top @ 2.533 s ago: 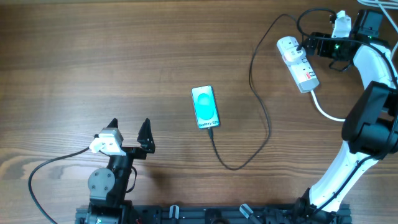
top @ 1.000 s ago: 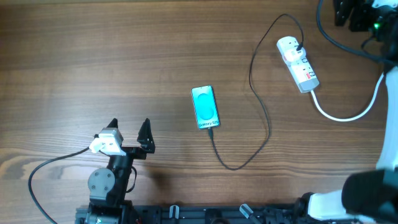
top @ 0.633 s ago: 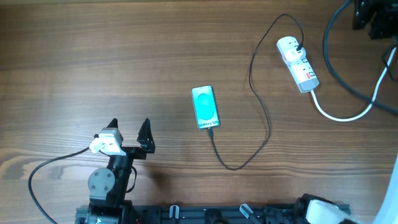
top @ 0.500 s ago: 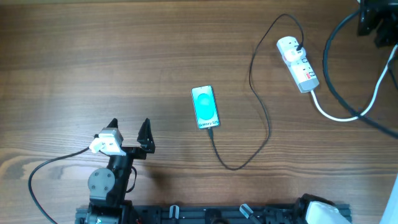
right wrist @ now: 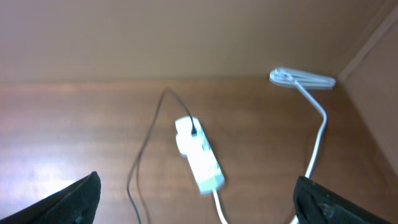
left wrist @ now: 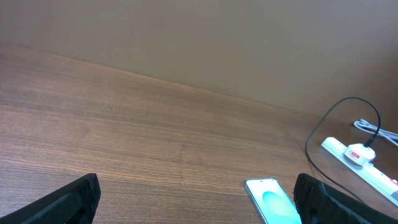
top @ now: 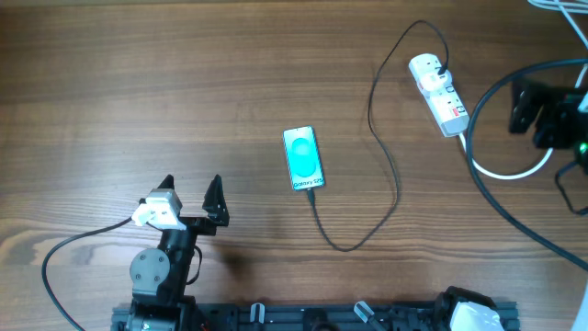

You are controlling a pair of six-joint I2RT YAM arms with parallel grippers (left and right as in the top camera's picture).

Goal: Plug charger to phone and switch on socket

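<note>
socket toward table's far-right corner

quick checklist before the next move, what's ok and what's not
1. charger reaches the phone bottom edge: ok; fully seated, cannot tell.
2. charger's other end plugged into the socket: ok.
3. socket switch on: cannot tell.
4. right gripper open, empty, apart from the socket: ok.
5. left gripper open, empty, away from the phone: ok.
</note>
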